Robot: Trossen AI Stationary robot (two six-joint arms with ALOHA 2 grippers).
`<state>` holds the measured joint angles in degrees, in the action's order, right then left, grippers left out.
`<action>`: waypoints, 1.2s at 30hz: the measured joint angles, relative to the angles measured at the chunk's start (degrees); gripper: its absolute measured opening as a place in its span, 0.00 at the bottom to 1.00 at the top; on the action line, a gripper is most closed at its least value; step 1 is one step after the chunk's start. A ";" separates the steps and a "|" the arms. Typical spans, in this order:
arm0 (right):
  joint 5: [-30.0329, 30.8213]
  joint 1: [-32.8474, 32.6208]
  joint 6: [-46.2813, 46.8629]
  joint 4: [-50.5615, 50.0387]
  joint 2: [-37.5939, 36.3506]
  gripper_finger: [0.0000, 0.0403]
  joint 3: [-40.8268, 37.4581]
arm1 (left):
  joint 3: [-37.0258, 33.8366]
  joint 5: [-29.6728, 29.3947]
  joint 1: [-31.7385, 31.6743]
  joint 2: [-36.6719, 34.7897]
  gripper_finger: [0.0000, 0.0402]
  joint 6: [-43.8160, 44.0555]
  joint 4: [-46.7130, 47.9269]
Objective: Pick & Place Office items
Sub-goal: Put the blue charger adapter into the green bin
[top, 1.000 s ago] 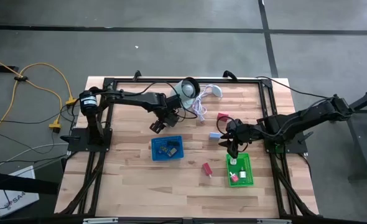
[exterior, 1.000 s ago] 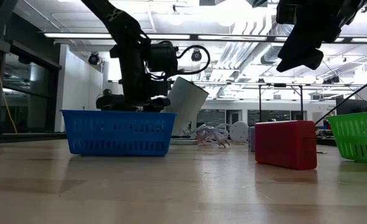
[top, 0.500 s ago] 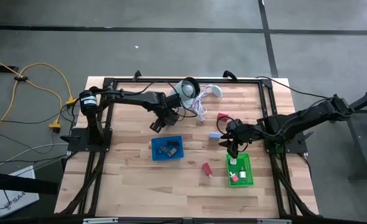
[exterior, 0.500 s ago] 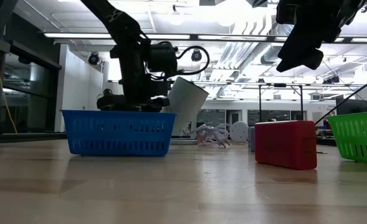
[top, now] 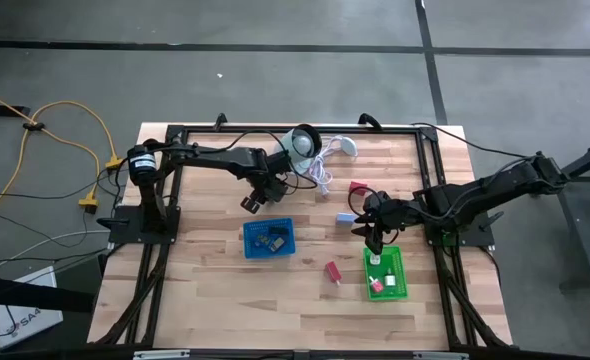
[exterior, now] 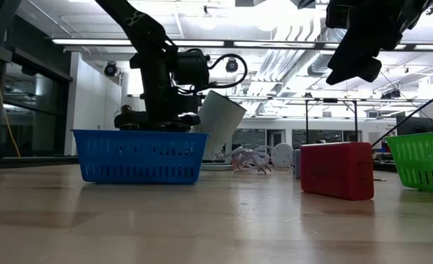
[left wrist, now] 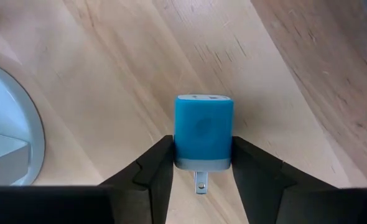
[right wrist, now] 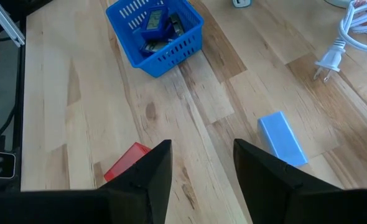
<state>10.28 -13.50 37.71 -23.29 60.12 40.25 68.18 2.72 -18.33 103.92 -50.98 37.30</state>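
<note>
My left gripper (top: 254, 202) is shut on a small blue plug adapter (left wrist: 203, 138), over bare wood between the white round device (top: 302, 143) and the blue basket (top: 268, 238), which holds several dark pieces. My right gripper (top: 373, 233) is open and empty, raised over the far end of the green basket (top: 385, 273), which holds a red piece and pale bits. A pale blue block (top: 346, 217) and a red block (top: 357, 185) lie near it. Another red block (top: 332, 270) lies left of the green basket. My left gripper pinches the blue adapter between its two fingers, on its two opposite sides (left wrist: 177, 149) near the grey prong end. The metal prong (left wrist: 200, 182) points back between the fingers, and the blue end sticks out past the fingertips. The wooden table shows beyond it.
The white device's cable (top: 321, 176) lies in loops on the table's far middle, its plug (right wrist: 328, 63) toward the pale blue block (right wrist: 283, 138). A black frame rail borders the table. Bare wood lies near the front edge and at the left.
</note>
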 joint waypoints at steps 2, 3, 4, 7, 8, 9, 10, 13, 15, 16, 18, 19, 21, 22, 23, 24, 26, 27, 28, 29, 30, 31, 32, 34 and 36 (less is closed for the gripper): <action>0.02 0.00 0.00 0.00 0.00 0.39 -0.02 | 0.00 0.00 0.00 0.00 0.36 0.01 -0.01; 0.02 0.00 0.00 0.00 0.00 0.39 -0.01 | 0.00 0.00 0.00 0.00 0.36 0.00 -0.02; 0.02 0.00 0.00 0.00 0.00 0.39 0.00 | 0.00 0.00 0.00 0.00 0.35 0.02 -0.02; 0.02 0.00 0.00 0.00 0.00 0.39 -0.01 | 0.00 0.00 0.00 -0.08 0.35 0.31 -0.02; 0.02 0.00 0.00 0.00 0.00 0.39 -0.01 | 0.00 -0.02 0.00 -0.26 0.34 0.41 0.02; 0.02 0.00 0.00 0.00 0.00 0.39 -0.01 | 0.00 -0.02 0.13 -0.44 0.33 0.63 0.01; 0.02 0.00 0.00 0.00 0.00 0.39 0.00 | 0.00 -0.10 0.23 -0.87 0.32 1.00 -0.06; 0.02 0.00 0.00 0.00 0.00 0.39 0.00 | 0.00 -1.38 0.77 -2.38 0.29 1.46 -0.26; 0.01 0.00 0.00 0.00 0.00 0.39 0.00 | 0.00 -2.30 1.15 -3.60 0.29 1.52 -0.26; 0.02 0.00 0.00 0.00 0.00 0.39 0.00 | 0.00 -2.98 1.40 -4.28 0.29 1.53 -0.29; 0.02 0.00 0.00 0.00 0.00 0.39 0.00 | 0.00 -3.68 1.91 -5.71 0.30 1.75 -0.35; 0.02 0.00 0.00 0.00 0.00 0.39 0.00 | 0.00 -4.40 2.29 -6.40 0.30 2.20 -0.37; 0.02 0.00 0.00 0.00 0.00 0.39 0.00 | 0.00 -4.60 3.03 -7.75 0.30 3.43 -0.51; 0.00 0.00 -0.02 0.00 0.00 0.39 0.00 | 0.00 -4.60 3.49 -8.46 0.30 4.20 -0.51; 0.02 0.00 0.00 0.02 0.00 0.39 0.00 | 0.00 -4.58 3.96 -9.15 0.31 5.08 -0.61; 0.02 0.00 0.00 0.01 0.00 0.39 -0.02 | 0.00 -4.59 4.44 -9.73 0.31 6.13 -0.74; 0.02 0.01 0.00 0.00 0.00 0.39 0.00 | 0.00 -4.59 5.40 -10.67 0.31 8.30 -1.19; 0.01 0.00 0.00 0.00 0.00 0.39 0.00 | 0.00 -4.59 5.88 -11.01 0.31 9.35 -1.64; 0.02 0.00 0.00 0.00 0.00 0.39 0.00 | 0.00 -4.59 6.38 -11.35 0.31 10.35 -2.18; 0.02 0.01 0.00 0.00 0.00 0.39 0.00 | 0.00 -4.59 6.82 -11.63 0.31 11.29 -2.81; 0.02 0.00 0.00 0.00 0.00 0.39 0.00 | 0.00 -4.59 7.25 -11.78 0.31 12.26 -3.63; 0.02 0.00 0.00 0.00 0.00 0.39 -0.02 | 0.00 -4.76 7.69 -11.87 0.31 13.23 -4.33; 0.02 0.00 0.00 0.00 0.00 0.39 0.00 | 0.00 -5.31 8.17 -11.89 0.31 14.24 -5.17; 0.02 0.00 0.00 0.02 0.00 0.39 0.00 | 0.00 -6.58 9.18 -11.89 0.31 16.23 -7.24; 0.02 0.00 0.00 0.00 0.00 0.39 0.00 | 0.00 -7.57 10.18 -11.89 0.31 17.63 -9.17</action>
<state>10.31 -13.50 37.71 -23.29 60.12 40.25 68.18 -4.85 -8.15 92.03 -33.35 28.12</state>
